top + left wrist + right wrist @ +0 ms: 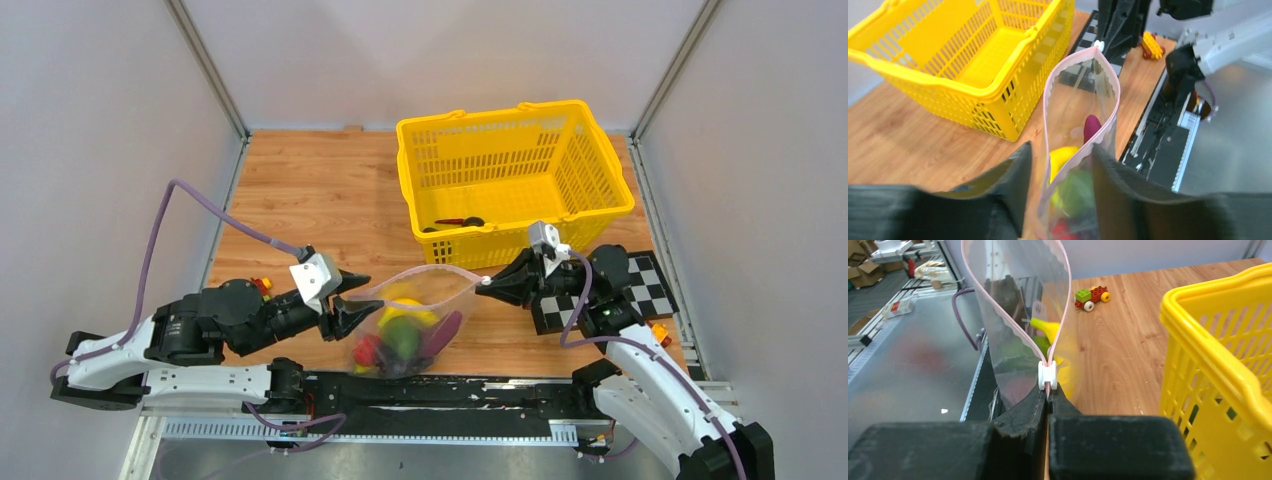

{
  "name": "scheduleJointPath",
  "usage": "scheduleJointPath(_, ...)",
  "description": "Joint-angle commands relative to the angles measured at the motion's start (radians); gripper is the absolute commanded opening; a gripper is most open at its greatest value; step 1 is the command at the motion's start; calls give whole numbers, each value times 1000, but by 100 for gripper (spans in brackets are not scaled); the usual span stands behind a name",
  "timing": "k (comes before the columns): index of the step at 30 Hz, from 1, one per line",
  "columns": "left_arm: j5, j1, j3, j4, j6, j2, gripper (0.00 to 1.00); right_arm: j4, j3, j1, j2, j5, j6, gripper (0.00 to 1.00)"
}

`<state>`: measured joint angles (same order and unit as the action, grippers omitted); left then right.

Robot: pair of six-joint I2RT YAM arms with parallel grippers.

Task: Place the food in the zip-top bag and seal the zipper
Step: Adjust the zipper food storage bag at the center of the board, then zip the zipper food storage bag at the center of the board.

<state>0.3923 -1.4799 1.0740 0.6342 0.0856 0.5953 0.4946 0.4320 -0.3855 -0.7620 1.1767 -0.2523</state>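
The clear zip-top bag (420, 310) hangs stretched between my two grippers above the table's front edge, its mouth gaping upward. Inside is the food: a yellow banana (405, 295), a green piece (402, 335), a red piece (367, 350) and a purple piece (445, 330). The pink zipper (430, 270) runs along the mouth. My right gripper (1048, 390) is shut on the bag's end just behind the white tab (1047, 375). My left gripper (1060, 147) is open, its jaws standing either side of the bag's other end.
A yellow mesh basket (510, 170) stands at the back right with dark items in it. A checkerboard (640, 290) lies under the right arm. A toy block car (1090, 295) sits on the wood beside the left arm. The metal rail (450, 390) runs along the front.
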Motion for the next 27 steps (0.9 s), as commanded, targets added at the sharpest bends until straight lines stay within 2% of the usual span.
scheduleJointPath(1,152,-6,5,-7,39,-7,64,-253,116,-5,4,-138,135,0)
scheduleJointPath(5,208,-5,24,18,46,3,80,-266,144,-6,-24,-148,104,0)
scheduleJointPath(8,193,-6,48,2,17,29,86,-276,170,-6,-50,-126,93,0)
scheduleJointPath(14,100,-6,114,-88,-81,158,89,-337,205,-16,-70,-117,114,0)
scheduleJointPath(21,-20,-5,262,-140,-184,390,92,-419,240,-36,-42,-126,154,0)
scheduleJointPath(24,-39,0,281,-188,-232,462,96,-435,243,-49,-29,-113,172,0)
scheduleJointPath(27,-166,55,326,-180,-218,519,96,-443,241,-59,-14,-101,185,0)
